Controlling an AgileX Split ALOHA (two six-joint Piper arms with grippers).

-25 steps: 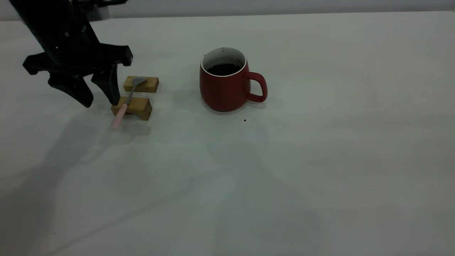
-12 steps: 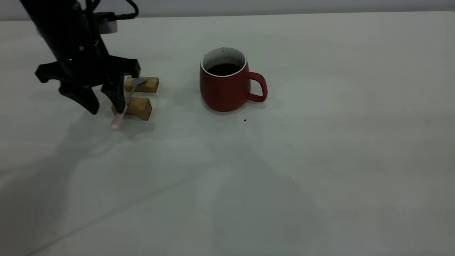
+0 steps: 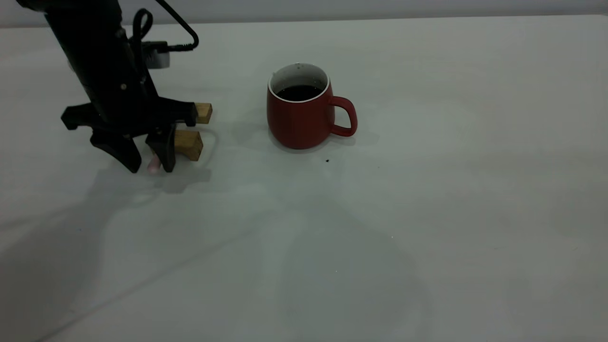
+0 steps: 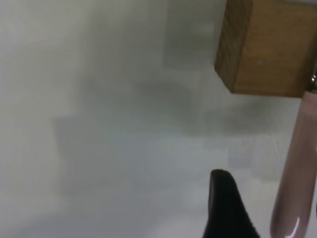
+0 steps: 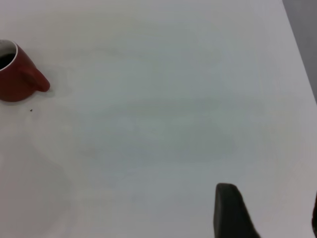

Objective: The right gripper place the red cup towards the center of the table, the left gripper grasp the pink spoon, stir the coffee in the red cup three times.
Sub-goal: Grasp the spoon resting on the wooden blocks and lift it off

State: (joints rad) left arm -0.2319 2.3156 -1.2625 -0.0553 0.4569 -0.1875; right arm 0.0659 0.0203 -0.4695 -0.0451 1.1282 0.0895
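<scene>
The pale counter [image 3: 427,213] lies bare around the red cup [image 3: 300,114], which stands upright with coffee [image 3: 298,91] well off to the handle-free side of the left claw [image 3: 148,159]. That claw hangs spread wide, empty, straddling the pink spoon [image 3: 154,165], whose long axis runs back over two wooden blocks [image 3: 189,144]. The right claw [image 5: 267,213] idles far from the cup, holding nothing.

One rounded dark-red ceramic mug [image 3: 299,116] holding dark liquid [image 3: 298,92], one slim pink-handled spoon [image 4: 296,173], two small tan wooden blocks [image 3: 189,144], one black left gripper [image 3: 147,159] in exterior view, one pale grey-white table [image 3: 427,213].
</scene>
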